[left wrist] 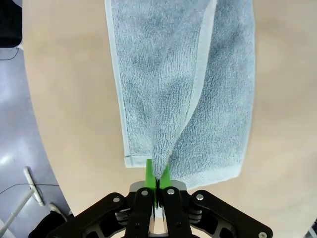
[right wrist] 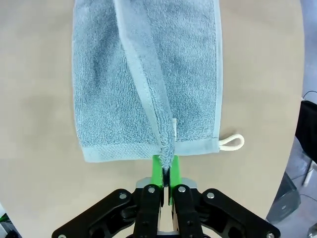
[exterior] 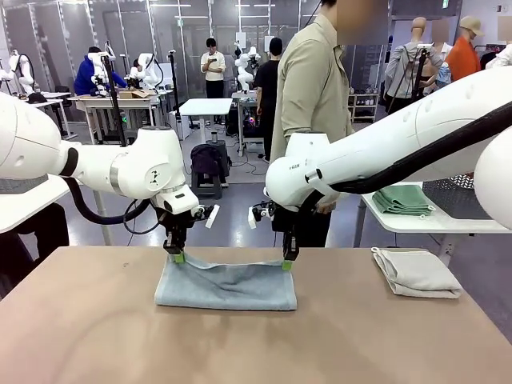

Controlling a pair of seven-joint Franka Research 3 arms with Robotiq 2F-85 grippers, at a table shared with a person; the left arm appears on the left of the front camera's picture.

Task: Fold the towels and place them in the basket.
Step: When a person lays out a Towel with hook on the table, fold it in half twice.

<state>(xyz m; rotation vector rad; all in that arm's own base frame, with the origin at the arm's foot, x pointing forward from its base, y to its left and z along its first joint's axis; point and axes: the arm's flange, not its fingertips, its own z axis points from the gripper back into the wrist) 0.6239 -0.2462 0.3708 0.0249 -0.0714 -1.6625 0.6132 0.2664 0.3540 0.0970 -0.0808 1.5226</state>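
**Two pincers hold up one towel edge**

The left pincer and the right pincer are each pinched tight on a corner of the light blue towel. The rest of it lies on the surface just below them. To fold it well, both should move together, level, keeping the edge tight.

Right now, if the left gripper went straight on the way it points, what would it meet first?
The blue towel: the left gripper is shut on its raised edge, pointing down at the rest of it lying on the table. Probably towel first, then table.
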